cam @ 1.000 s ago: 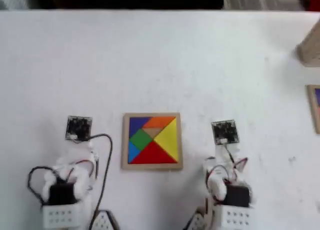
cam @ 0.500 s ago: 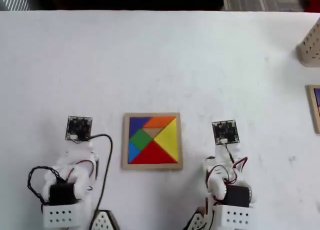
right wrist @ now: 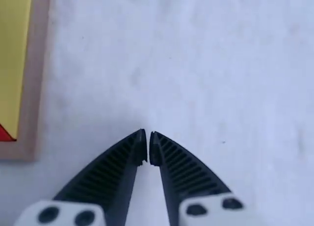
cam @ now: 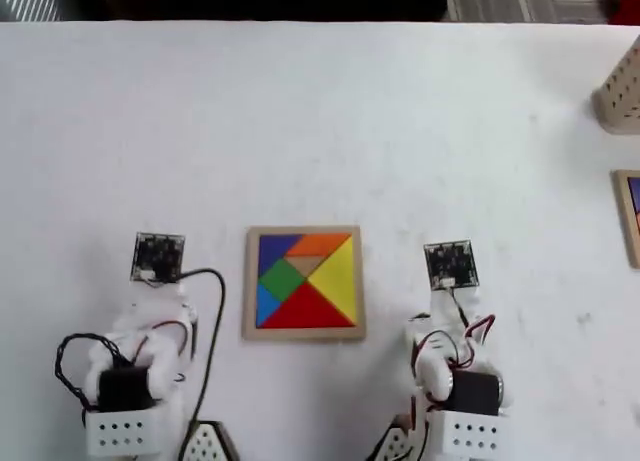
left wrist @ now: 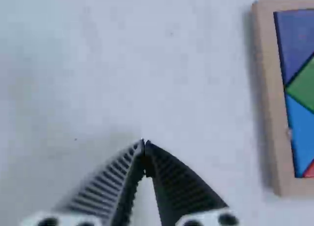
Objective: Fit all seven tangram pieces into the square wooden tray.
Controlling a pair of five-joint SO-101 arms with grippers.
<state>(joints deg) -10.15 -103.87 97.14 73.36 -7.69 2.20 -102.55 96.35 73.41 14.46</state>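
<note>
Tray (cam: 303, 233), square and wooden: lower centre of the high view, on the white table (cam: 320, 121). Tangram pieces (cam: 305, 281) lie flat inside it. My left arm (cam: 125, 381) is at lower left, my right arm (cam: 455, 381) at lower right, both clear of the tray.

Left wrist view: left gripper (left wrist: 144, 143) pinched together, tips touching, nothing between. The tray rim, green piece (left wrist: 301, 88) and blue piece (left wrist: 299, 138) are off to one side.

Right wrist view: right gripper (right wrist: 147, 138) tips all but meeting, empty. The tray edge and yellow piece (right wrist: 14, 54) are nearby.
</note>
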